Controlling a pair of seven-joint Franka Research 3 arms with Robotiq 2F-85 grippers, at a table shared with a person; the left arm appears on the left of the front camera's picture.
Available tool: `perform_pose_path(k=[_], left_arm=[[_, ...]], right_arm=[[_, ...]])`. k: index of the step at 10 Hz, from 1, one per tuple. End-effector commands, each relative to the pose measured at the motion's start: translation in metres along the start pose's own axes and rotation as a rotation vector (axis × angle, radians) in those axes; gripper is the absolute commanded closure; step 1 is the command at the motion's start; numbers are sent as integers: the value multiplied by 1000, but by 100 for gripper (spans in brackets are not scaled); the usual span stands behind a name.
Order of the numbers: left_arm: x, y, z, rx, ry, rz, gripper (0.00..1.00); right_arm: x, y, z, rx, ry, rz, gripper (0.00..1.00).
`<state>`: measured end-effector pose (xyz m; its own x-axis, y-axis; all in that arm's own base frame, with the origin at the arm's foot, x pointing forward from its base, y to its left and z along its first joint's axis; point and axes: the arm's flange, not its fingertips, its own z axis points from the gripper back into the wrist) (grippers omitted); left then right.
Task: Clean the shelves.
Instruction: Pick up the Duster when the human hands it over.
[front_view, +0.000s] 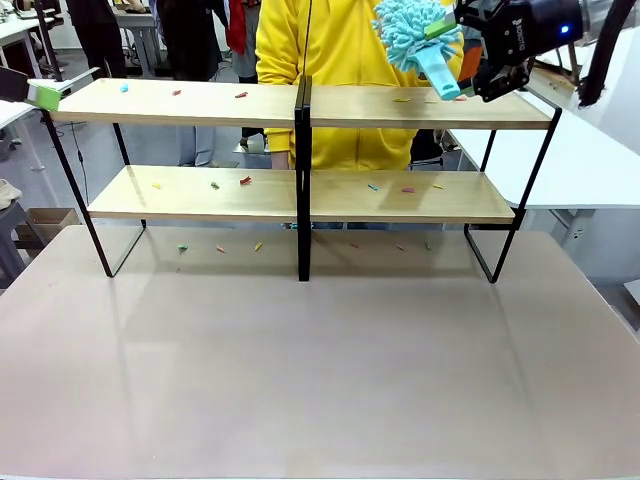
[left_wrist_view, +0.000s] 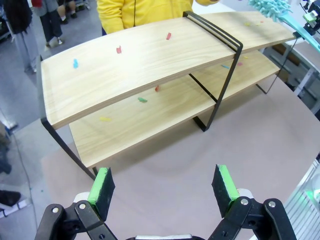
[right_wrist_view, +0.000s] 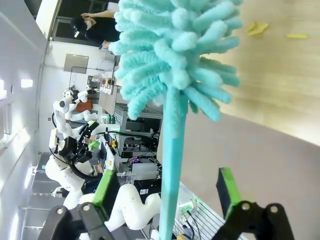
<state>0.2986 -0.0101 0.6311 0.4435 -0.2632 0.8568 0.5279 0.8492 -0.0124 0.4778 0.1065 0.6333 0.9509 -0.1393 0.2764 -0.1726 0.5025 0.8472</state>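
The shelves (front_view: 200, 103) are a wide two-tier rack of light-wood boards in a black frame, with small coloured scraps (front_view: 243, 95) scattered on both boards. Above the top board's right end, my right gripper (front_view: 488, 78) has a fluffy teal duster (front_view: 415, 35) by it. In the right wrist view the duster's handle (right_wrist_view: 169, 165) runs between the green pads (right_wrist_view: 106, 187), which stand well clear of it on both sides. I cannot see what holds the duster. My left gripper (front_view: 40, 92) hovers open at the top board's left end, and its own view looks down on the shelves (left_wrist_view: 150, 55).
A person in a yellow top (front_view: 340, 40) stands behind the rack. More scraps (front_view: 258, 246) lie on the table under it. The brown table (front_view: 320, 370) stretches bare in front. A white table (front_view: 590, 160) sits at the right, with other people farther back.
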Motion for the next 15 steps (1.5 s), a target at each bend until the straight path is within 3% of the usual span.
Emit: perform_pose_path(k=[1, 2, 4, 5, 7, 12, 13, 15], left_arm=[[0, 0, 0, -5, -3, -1, 0], [0, 0, 0, -5, -3, -1, 0], [0, 0, 0, -5, -3, -1, 0], [0, 0, 0, -5, -3, -1, 0], [0, 0, 0, -5, -3, -1, 0], [0, 0, 0, -5, -3, -1, 0], [0, 0, 0, -5, -3, -1, 0], [0, 0, 0, -5, -3, -1, 0]], right_arm=[[5, 1, -3, 40, -30, -5, 57], [5, -1, -3, 42, -24, -14, 100], [6, -2, -3, 40, -22, -34, 100], [6, -2, -3, 43, -17, -37, 84], [4, -2, -4, 22, -19, -34, 100], [0, -15, 5, 40, 14, -66, 100], [-7, -9, 19, 44, 26, -43, 100], [-56, 20, 95, 48, 171, 45, 100]])
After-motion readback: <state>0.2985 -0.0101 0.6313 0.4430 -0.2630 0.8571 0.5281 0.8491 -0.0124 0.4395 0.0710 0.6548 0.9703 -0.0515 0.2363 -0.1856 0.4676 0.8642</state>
